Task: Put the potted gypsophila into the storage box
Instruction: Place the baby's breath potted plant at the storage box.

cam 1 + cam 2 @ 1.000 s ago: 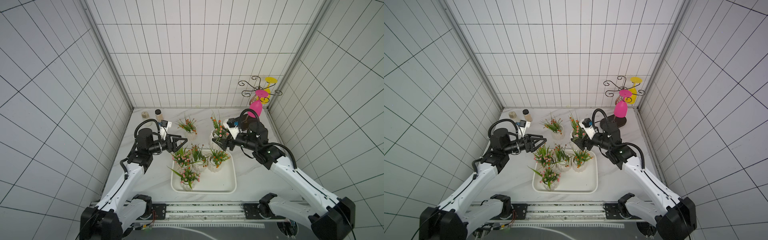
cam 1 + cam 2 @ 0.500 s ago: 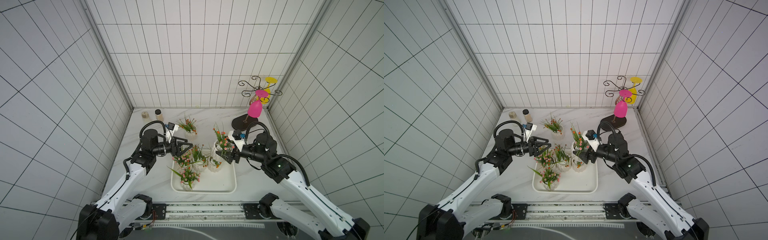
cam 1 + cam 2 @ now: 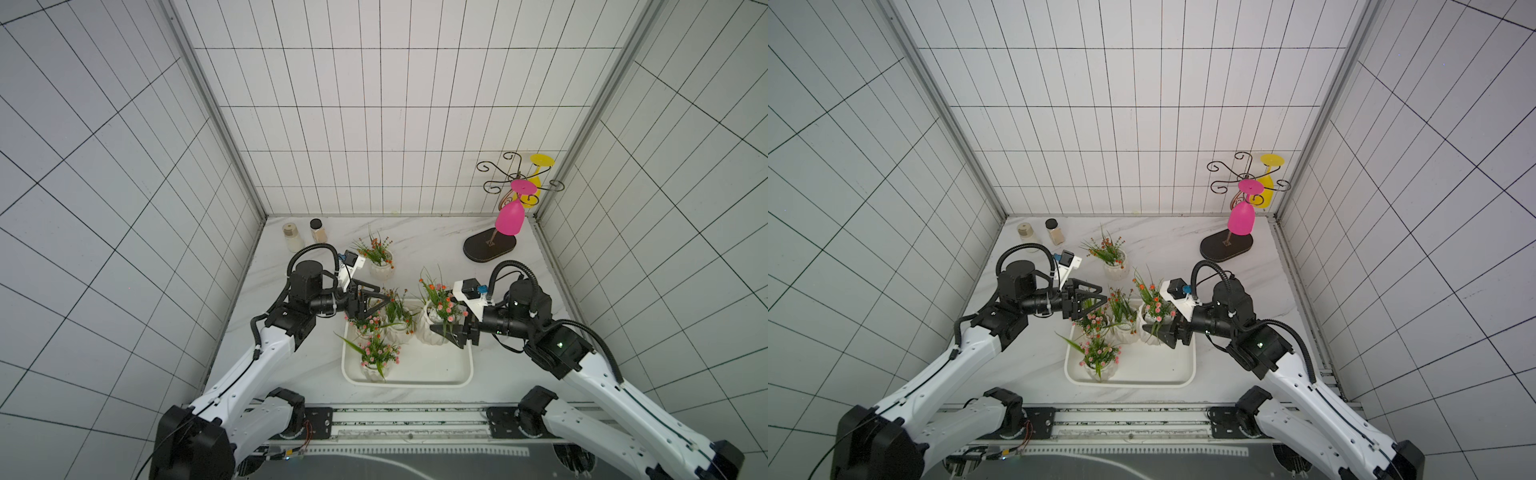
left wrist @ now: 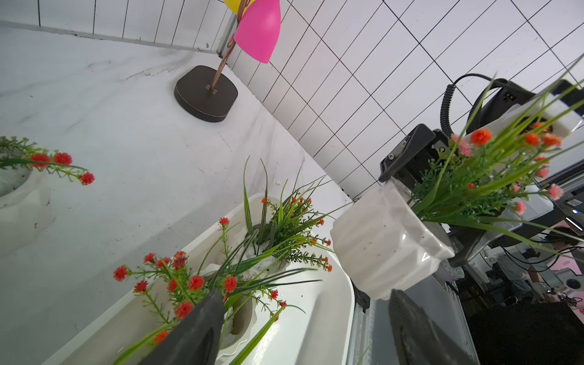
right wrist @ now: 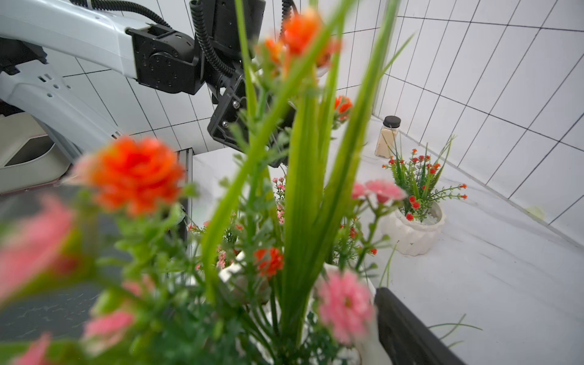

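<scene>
At storage box far-right corner: right tool clenched on potted gypsophila, upright for lowering in
Left tool: released, empty, above boxed pots
Outside: one pot toward worktop far edge

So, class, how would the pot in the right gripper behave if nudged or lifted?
Likely tippy: tall stems rise well above the small pot. Its glossy ribbed wall looks stiff, perhaps slippery. The thin stems probably flex on contact.

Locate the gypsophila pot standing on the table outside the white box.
In both top views the pot stands on the table behind the storage box, left of centre, between it and the black-lidded jar.
</scene>
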{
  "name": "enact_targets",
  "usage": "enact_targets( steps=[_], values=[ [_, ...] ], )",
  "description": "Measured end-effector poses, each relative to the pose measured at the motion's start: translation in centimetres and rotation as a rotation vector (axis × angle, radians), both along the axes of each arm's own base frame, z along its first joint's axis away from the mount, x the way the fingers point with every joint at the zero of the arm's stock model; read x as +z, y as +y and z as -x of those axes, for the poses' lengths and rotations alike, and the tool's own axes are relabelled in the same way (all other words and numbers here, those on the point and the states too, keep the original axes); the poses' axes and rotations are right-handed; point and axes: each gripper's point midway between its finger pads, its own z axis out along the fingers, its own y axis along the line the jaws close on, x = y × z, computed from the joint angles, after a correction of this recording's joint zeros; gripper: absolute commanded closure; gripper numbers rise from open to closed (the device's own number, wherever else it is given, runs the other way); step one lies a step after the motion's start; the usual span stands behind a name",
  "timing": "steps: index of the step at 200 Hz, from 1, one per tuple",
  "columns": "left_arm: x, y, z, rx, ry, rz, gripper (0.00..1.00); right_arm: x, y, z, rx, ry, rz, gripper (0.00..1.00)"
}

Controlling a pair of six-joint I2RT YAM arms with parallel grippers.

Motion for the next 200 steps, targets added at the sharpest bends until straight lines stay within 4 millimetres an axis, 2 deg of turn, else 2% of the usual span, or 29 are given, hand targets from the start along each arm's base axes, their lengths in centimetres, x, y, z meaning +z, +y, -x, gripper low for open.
enact_targets(
  steps=[105,200],
  values=[
    [0.0,-0.2,0.2,-0.008,-0.001,-0.002,0.19,-3.3,2.3,3.4,0.117,0.027,0.043,0.32],
    [-0.1,-0.2,0.1,0.0,-0.001,-0.005,0.2,-8.0,3.2,3.8,0.113,0.038,0.105,0.31]
  ],
)
